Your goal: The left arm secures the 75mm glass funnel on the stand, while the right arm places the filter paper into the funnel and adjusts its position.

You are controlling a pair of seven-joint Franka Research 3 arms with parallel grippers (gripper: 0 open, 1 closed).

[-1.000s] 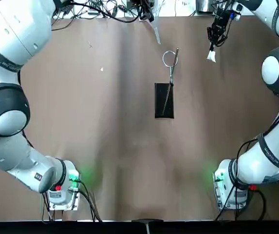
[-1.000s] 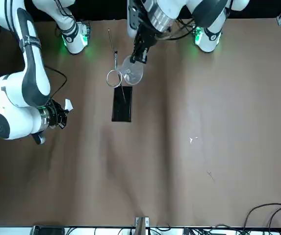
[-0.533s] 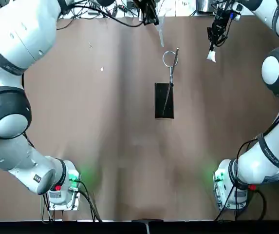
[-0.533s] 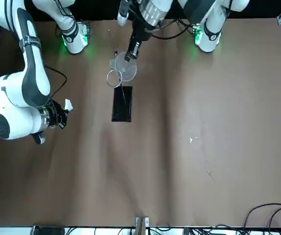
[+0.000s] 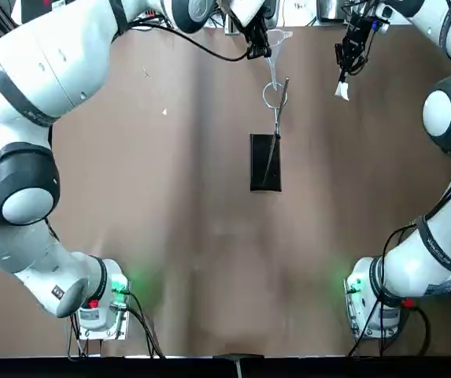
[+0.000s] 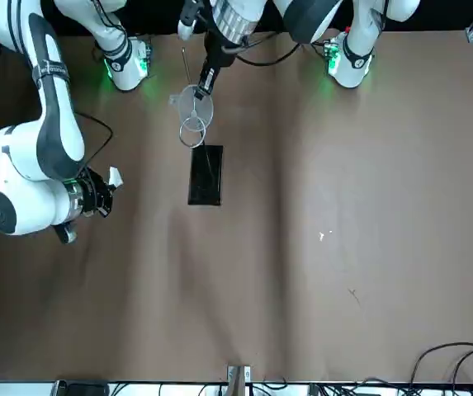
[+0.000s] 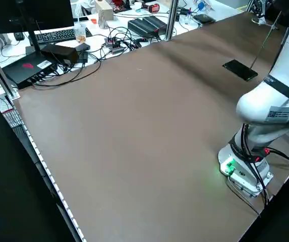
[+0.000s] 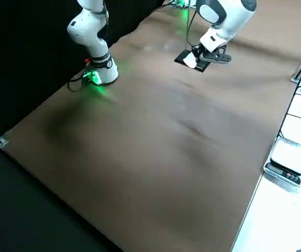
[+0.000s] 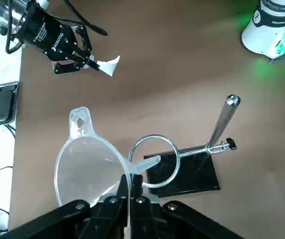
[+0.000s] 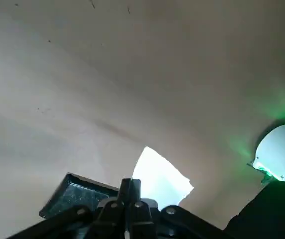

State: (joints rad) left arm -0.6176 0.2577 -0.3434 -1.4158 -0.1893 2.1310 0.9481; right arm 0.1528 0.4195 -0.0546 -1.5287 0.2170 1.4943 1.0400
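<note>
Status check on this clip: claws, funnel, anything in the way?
Left claw shut on funnel, beside stand's ring, not seated. Right claw off to the side, holding filter paper. No obstruction seen between funnel and ring.

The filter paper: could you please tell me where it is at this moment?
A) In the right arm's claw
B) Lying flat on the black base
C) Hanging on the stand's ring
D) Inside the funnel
A: the white paper sticks out from between the fingertips of the right claw, off to one side of the stand.
</note>
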